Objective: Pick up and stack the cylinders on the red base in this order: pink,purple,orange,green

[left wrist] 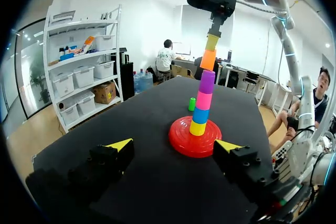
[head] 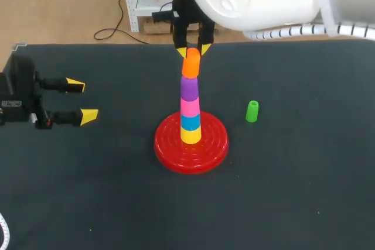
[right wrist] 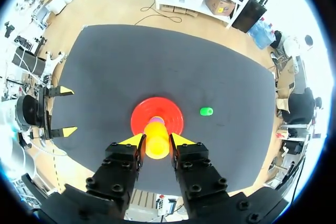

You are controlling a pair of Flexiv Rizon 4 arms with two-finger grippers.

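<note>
Orange cylinder [head: 191, 66] tops the stack, over the purple cylinder [head: 188, 88] and pink cylinder [head: 189, 106] on the red base [head: 170, 147]. The right gripper [head: 193, 50] pinches its top from both sides. The green cylinder [head: 252, 111] stands alone beside the base. The left gripper [head: 82, 101] is well apart, fingers spread.

Stack on the red base [head: 170, 150], one cylinder aside.
Upright tower of yellow [head: 190, 135], blue [head: 190, 122], pink [head: 189, 107] and purple [head: 188, 88], with orange [head: 191, 66] topmost, pinched by the right gripper [head: 193, 50]; green [head: 252, 111] stands upright right of the base, apart.
</note>
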